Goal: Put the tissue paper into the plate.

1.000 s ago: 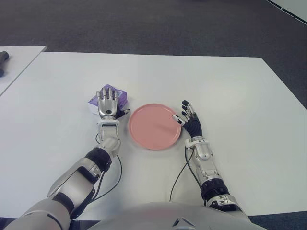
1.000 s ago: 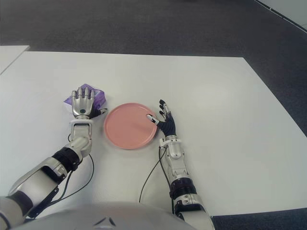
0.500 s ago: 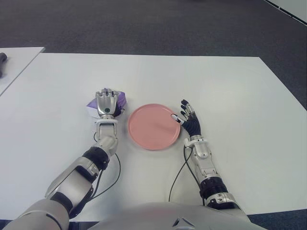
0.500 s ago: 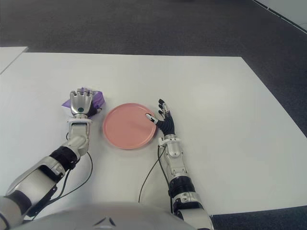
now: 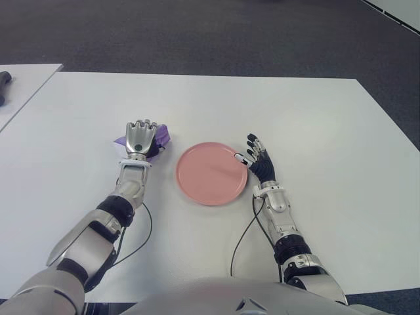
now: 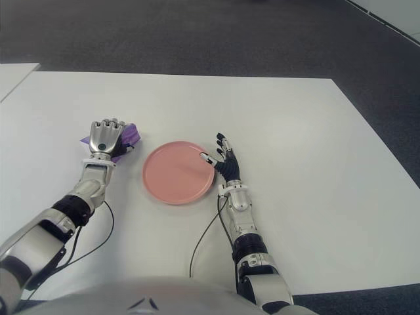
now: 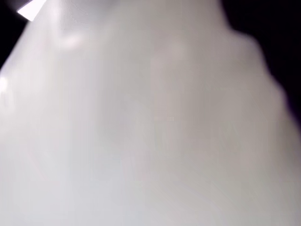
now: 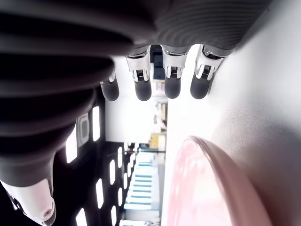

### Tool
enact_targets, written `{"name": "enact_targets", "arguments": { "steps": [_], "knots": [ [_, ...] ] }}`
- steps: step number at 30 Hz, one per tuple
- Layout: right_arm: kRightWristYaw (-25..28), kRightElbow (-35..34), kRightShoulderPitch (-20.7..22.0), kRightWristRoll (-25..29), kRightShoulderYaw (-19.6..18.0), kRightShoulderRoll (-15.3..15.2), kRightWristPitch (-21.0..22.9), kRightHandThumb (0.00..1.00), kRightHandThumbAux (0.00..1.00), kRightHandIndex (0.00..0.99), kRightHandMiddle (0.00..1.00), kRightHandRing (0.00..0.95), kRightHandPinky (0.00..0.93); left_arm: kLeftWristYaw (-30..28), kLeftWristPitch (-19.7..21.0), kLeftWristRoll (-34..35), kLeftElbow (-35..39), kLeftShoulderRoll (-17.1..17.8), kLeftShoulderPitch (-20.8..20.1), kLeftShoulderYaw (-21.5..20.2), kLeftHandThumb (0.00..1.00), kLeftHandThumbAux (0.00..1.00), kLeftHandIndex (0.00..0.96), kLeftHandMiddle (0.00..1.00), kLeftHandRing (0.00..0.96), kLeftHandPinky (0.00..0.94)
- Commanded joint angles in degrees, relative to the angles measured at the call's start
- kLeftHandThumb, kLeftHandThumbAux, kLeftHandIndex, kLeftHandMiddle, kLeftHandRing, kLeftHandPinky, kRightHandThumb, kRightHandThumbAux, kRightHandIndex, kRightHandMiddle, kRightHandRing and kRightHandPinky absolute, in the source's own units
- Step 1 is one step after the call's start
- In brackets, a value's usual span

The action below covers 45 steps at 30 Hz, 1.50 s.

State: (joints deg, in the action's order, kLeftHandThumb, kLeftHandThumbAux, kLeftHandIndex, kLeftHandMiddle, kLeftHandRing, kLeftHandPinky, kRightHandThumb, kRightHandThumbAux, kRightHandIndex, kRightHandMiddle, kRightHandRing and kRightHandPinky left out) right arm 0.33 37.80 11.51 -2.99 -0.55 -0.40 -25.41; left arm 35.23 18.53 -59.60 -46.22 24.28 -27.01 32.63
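The tissue paper (image 5: 161, 136) is a small purple pack on the white table, left of the pink plate (image 5: 211, 174). My left hand (image 5: 141, 138) sits on top of it with the fingers curled down around it, so only purple edges show on both sides. The left wrist view gives only a pale blur. My right hand (image 5: 257, 157) is at the plate's right rim, fingers (image 8: 171, 80) spread and holding nothing, with the thumb over the rim. The plate (image 8: 207, 188) holds nothing.
The white table (image 5: 315, 131) stretches wide to the right and far side. A second table (image 5: 20, 85) stands at the far left with a dark object (image 5: 3, 82) on it. Black cables (image 5: 246, 236) trail from both forearms. Dark carpet lies beyond.
My left hand went from flat with spread fingers over the pack to curled around it, and hand and pack have shifted slightly left. The right hand stayed at the plate's rim.
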Motion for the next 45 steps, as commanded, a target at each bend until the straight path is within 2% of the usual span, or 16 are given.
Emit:
{"name": "enact_targets", "arguments": {
  "steps": [1,9,16,25,33,35,40,45],
  "knots": [
    [-0.80,2.78,-4.05,-0.12,-0.21,-0.11,3.79,0.066,0.657,0.000,0.000,0.000,0.000,-0.52,-2.57,0.40,-2.44,0.01,2.45,1.82,0.737,0.688,0.438,0.780,0.808,0.853],
    [-3.02,1.93,-4.35,-0.80,-0.04,0.47,3.49,0.098,0.611,0.000,0.000,0.000,0.000,3.83,-3.86,-0.20,-4.33,-0.14,1.33,2.97,0.743,0.685,0.439,0.809,0.831,0.869],
    [-1.61,5.86,-2.89,0.98,-1.62,-0.80,3.77,0.104,0.566,0.000,0.000,0.000,0.000,4.75,-4.10,0.28,-5.34,-0.45,0.32,3.71,0.745,0.685,0.440,0.824,0.844,0.874],
    [-2.94,6.74,-2.24,0.90,-1.85,0.03,4.69,0.110,0.574,0.000,0.000,0.000,0.000,5.75,-4.80,0.27,-5.92,-0.70,-0.15,3.86,0.748,0.685,0.446,0.826,0.838,0.864],
    [-2.85,6.29,-2.42,1.07,-1.81,0.54,4.00,0.130,0.605,0.000,0.000,0.000,0.000,9.65,-5.79,0.22,-7.28,-1.04,-1.41,3.70,0.749,0.688,0.446,0.835,0.843,0.872],
    [-2.85,5.98,-2.62,1.04,-1.81,0.65,3.60,0.132,0.608,0.000,0.000,0.000,0.000,10.35,-5.49,0.17,-6.36,-0.84,-1.80,3.38,0.750,0.689,0.446,0.837,0.846,0.872],
    [-2.50,5.56,-3.03,1.06,-1.91,0.61,2.54,0.130,0.630,0.000,0.000,0.000,0.000,8.32,-3.62,-0.63,3.52,1.80,-1.36,1.90,0.751,0.689,0.446,0.842,0.850,0.871],
    [-2.28,6.63,-2.64,1.17,-2.30,0.48,1.98,0.128,0.639,0.000,0.000,0.000,0.000,9.53,-3.61,-0.62,5.89,2.25,-1.60,1.14,0.751,0.689,0.446,0.843,0.851,0.867]
  ]
}}
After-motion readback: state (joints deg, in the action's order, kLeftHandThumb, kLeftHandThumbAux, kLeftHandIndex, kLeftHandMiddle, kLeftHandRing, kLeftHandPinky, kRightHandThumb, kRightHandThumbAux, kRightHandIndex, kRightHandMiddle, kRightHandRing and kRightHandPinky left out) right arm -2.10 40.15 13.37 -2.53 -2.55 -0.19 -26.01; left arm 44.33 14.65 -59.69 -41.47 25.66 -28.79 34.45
